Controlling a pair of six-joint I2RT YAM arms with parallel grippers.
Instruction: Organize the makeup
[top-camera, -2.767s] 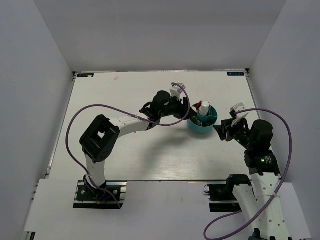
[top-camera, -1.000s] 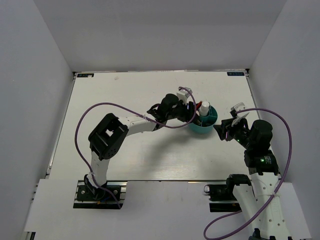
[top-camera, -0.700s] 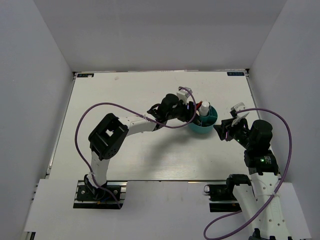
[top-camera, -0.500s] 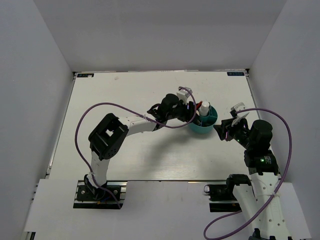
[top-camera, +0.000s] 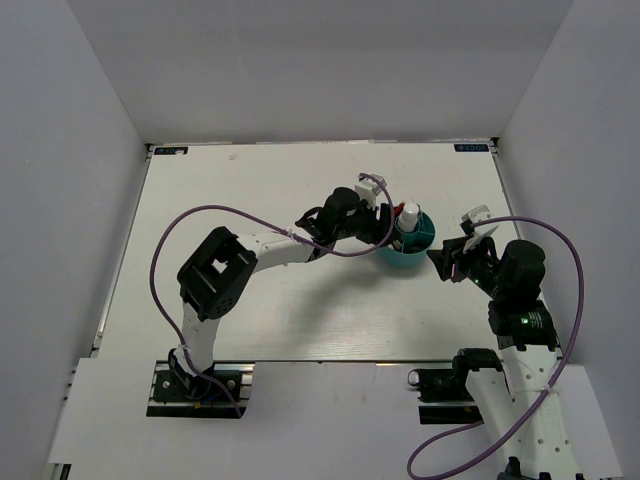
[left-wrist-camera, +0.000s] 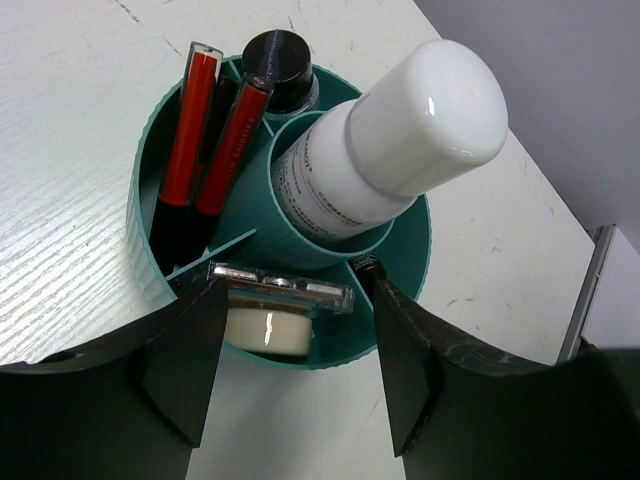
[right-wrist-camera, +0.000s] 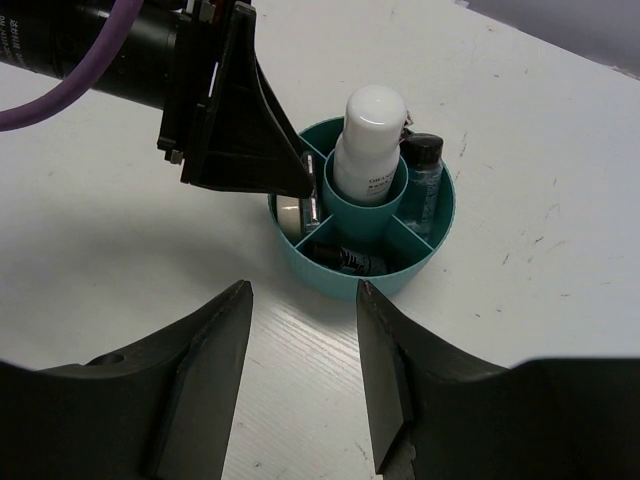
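Observation:
The makeup stands in a teal divided tub (left-wrist-camera: 140, 210). A white bottle (left-wrist-camera: 400, 150) fills its middle cylinder. Two red-and-black tubes (left-wrist-camera: 205, 130) lean in the left compartment, with a dark-capped bottle (left-wrist-camera: 278, 62) behind them. In the near compartment a clear-cased palette (left-wrist-camera: 285, 283) stands on edge against a round beige compact (left-wrist-camera: 265, 330). My left gripper (left-wrist-camera: 295, 292) is open and straddles the palette, with a gap at its right finger. My right gripper (right-wrist-camera: 302, 292) is open and empty, just short of the tub (right-wrist-camera: 350, 272). From above, the left gripper (top-camera: 385, 225) hangs over the tub's left rim.
The tub (top-camera: 408, 258) sits on the white table (top-camera: 250, 320), right of centre, between the two arms. The right gripper (top-camera: 445, 255) is at the tub's right side. Grey walls close in the table on three sides. A black tube (right-wrist-camera: 365, 262) lies in the tub's front compartment.
The left gripper moved down a little over the tub's left rim. Its jaws have just widened slightly around the palette. The right arm has not moved.

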